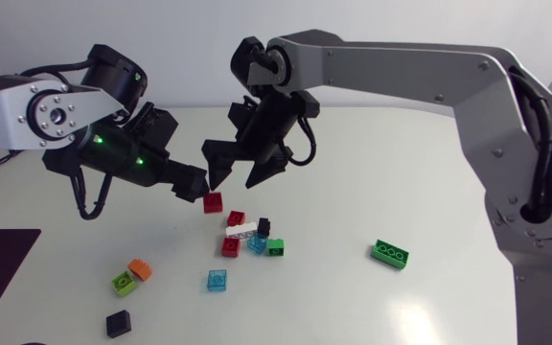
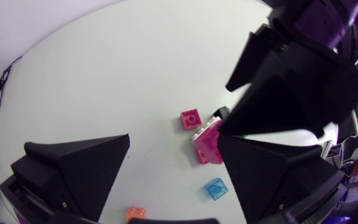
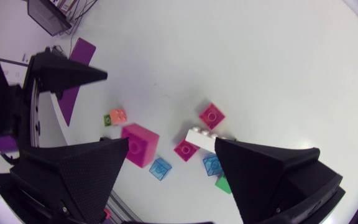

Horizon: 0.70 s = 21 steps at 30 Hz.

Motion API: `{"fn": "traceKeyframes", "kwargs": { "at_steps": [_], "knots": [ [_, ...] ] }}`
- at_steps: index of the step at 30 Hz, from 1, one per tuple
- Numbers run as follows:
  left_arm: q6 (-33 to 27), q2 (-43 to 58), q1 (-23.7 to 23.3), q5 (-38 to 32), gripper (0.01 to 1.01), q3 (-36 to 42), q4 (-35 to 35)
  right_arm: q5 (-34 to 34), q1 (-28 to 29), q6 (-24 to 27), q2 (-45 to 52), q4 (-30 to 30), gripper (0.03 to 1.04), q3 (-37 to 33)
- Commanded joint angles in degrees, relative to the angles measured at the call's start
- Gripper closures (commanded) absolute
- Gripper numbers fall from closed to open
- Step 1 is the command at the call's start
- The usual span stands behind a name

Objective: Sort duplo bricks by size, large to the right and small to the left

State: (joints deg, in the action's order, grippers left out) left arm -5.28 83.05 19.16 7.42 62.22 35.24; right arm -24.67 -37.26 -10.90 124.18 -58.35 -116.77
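Both arms meet above the middle of the white table [image 1: 401, 153]. The left gripper [image 1: 192, 184] comes in low from the left and the right gripper [image 1: 231, 182] hangs just beside it, tips pointing down. The wrist views show each pair of fingers spread wide apart with nothing held between them. A red brick [image 1: 213, 202] is in mid-air just under the two grippers. In the left wrist view it sits right beside one fingertip, though whether they touch cannot be told. Just beyond it is a tight cluster of bricks: a second red brick [image 1: 236, 218], a white brick [image 1: 242, 231] against it, a dark brick [image 1: 264, 226], a third red brick [image 1: 230, 246], a clear blue brick [image 1: 257, 243] and a small green brick [image 1: 275, 246]. These touch or nearly touch one another. A lone blue brick [image 1: 217, 280] sits a little nearer the front edge, apart from the cluster. To the left, well apart from the grippers, an orange brick [image 1: 141, 269] and a lime brick [image 1: 123, 282] rest against each other, with a black brick [image 1: 118, 323] near them toward the front. A long piece — a large green brick [image 1: 390, 253] — lies alone on the right side of the table, well clear of the cluster and below the right arm's grey links.
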Motion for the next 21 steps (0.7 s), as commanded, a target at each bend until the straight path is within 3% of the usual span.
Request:
{"fn": "traceKeyframes", "kwargs": {
  "at_steps": [1,11,21],
  "knots": [
    [0.36,-2.01,0.62,1.46,0.044,0.63,0.88,-0.03,1.75,-2.02,2.65,-0.1,0.07,-2.41],
    [-0.79,-3.24,-1.4,1.37,0.046,0.36,0.97,-0.21,2.8,-1.67,0.71,-1.15,0.07,-0.39],
    [-3.86,11.88,0.0,0.14,0.046,0.8,-0.09,0.06,11.33,-0.97,-5.35,-2.47,0.07,2.95]
  ]
}}
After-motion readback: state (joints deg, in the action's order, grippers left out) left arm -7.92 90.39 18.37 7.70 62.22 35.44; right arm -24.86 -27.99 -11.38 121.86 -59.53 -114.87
